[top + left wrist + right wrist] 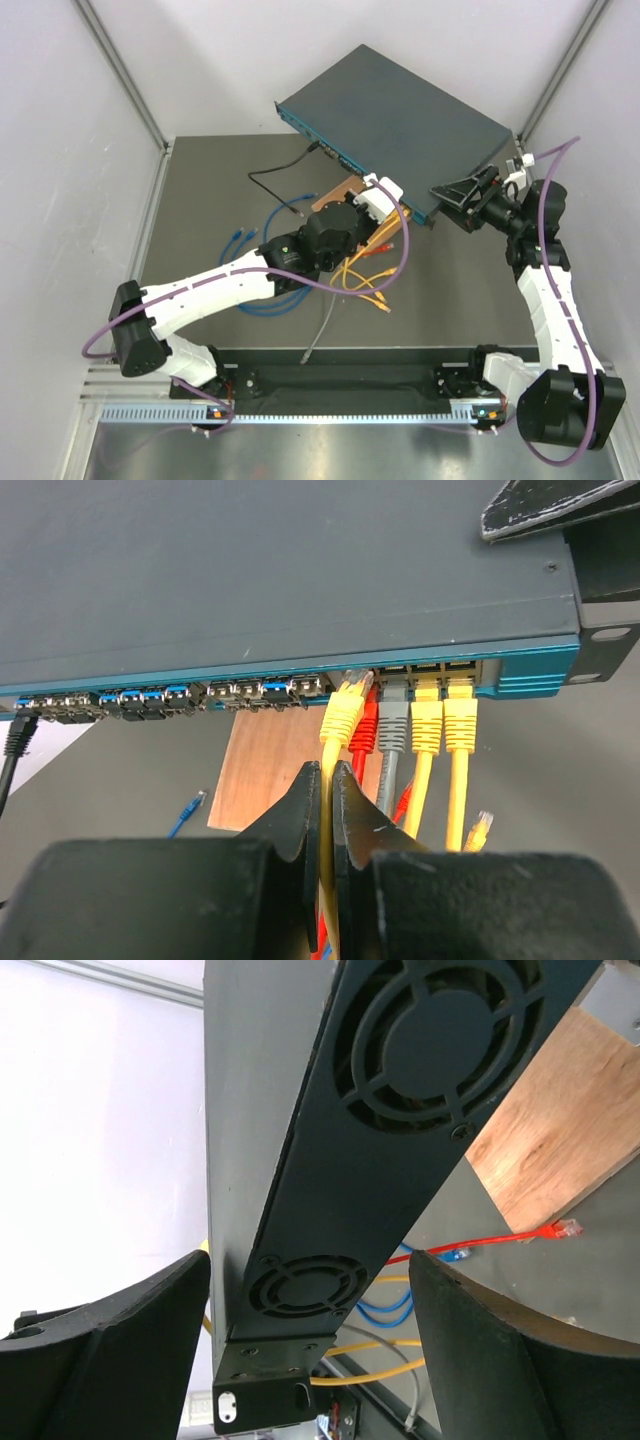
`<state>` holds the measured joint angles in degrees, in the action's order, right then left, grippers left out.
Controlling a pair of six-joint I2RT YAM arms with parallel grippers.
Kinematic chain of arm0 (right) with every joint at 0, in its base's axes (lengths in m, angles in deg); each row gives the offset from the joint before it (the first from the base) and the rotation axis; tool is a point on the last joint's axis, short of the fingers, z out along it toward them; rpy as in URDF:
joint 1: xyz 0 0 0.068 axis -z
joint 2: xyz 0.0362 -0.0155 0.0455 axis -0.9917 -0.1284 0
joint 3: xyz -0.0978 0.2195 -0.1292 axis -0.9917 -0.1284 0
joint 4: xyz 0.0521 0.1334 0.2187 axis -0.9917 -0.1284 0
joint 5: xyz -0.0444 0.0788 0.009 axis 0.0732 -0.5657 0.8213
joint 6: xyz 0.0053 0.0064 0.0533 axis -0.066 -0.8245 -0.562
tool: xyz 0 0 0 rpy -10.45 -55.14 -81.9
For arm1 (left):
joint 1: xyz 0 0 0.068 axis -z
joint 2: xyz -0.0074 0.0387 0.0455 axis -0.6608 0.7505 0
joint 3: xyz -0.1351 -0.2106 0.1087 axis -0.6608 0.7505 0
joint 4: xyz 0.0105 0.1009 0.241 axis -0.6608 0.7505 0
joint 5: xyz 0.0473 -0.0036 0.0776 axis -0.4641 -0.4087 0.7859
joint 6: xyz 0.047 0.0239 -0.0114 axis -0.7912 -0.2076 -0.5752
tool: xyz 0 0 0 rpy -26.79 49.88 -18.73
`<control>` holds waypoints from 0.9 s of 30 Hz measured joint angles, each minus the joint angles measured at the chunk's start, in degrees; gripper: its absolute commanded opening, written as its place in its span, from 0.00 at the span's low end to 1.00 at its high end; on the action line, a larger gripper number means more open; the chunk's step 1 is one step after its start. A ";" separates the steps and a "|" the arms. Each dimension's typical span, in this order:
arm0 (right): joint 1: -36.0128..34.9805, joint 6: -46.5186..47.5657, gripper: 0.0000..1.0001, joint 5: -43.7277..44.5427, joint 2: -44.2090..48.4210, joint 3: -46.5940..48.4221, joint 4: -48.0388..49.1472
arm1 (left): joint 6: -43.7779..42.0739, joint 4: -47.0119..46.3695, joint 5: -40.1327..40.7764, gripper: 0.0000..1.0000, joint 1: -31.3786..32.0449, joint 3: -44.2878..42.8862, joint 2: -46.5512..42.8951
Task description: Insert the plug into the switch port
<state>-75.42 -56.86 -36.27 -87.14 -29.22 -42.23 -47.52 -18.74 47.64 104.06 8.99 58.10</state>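
Left gripper (328,780) is clamped on a yellow cable (327,830) just behind its plug (343,708), holding the plug tip at a port in the switch (300,570) front face, beside 4 seated plugs. Right gripper (310,1310) stands spread, 1 finger each side of the switch's fan end, apparently bracing it. The switch sits at the table's far right corner.

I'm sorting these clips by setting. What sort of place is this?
Probably a lab test cell for robot work, not a server room: white panel walls on metal framing enclose a small dark table, and the switch is held up well above it, over scattered patch cables.
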 measured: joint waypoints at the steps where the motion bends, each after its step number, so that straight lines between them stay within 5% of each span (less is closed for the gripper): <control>1: -0.07 0.00 0.79 0.04 0.00 -0.04 0.09 | 0.11 0.11 -0.17 0.00 -0.04 -0.11 0.02; 5: -0.09 -0.02 0.77 0.20 0.00 -0.04 0.22 | 0.55 0.42 -0.52 0.00 -0.04 -0.48 0.26; 14: -0.46 -1.81 0.55 0.28 -0.35 -0.37 2.54 | 1.88 0.66 -0.52 0.00 -0.04 -0.52 0.63; 17: -0.46 -3.78 0.43 0.13 -0.46 -0.85 3.13 | 2.10 0.83 -0.59 0.00 -0.04 -0.52 0.63; 22: -0.46 -5.60 0.04 0.00 -0.42 -1.77 4.96 | 2.89 1.09 -0.79 0.00 -0.04 -0.52 0.83; 27: -0.46 -7.26 0.00 -0.02 -0.22 -2.99 7.34 | 3.85 1.55 -0.68 0.00 -0.04 -0.52 1.14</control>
<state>-75.88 -64.11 -36.29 -87.35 -32.21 -34.89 -43.67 -17.19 46.97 104.02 8.46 59.24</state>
